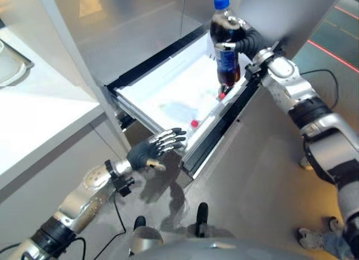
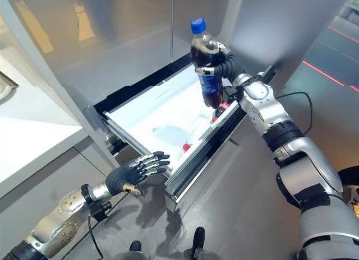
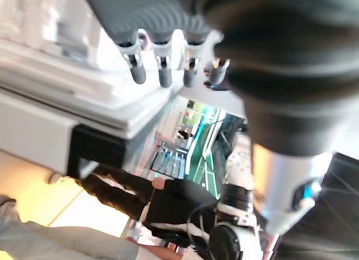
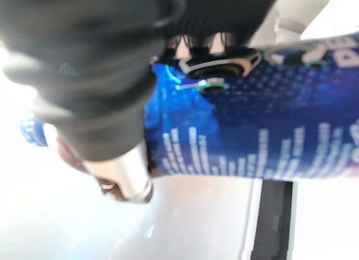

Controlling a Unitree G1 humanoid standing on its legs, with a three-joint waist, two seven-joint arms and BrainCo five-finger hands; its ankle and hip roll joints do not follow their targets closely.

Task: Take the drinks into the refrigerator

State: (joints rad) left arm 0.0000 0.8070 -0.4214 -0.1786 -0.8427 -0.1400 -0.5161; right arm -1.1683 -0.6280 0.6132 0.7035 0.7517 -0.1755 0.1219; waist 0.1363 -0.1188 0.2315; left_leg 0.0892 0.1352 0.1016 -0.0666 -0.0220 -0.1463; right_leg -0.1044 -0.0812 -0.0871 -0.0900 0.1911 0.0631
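Over the open drawer: bottle held above the far rim, not yet set down.

Right hand (image 2: 227,64) has its fingers curled round the cola bottle (image 1: 226,50), which stands upright with its blue cap on top and its base just above the drawer (image 1: 147,87) at the far right corner. Two red caps (image 1: 194,124) of drinks already lying inside show near the front wall. Left hand (image 1: 154,149) rests with straight fingers at the drawer's front corner, holding nothing. Judged step: placing. Next move calls for lowering the bottle inside, clear of the rim, then releasing.
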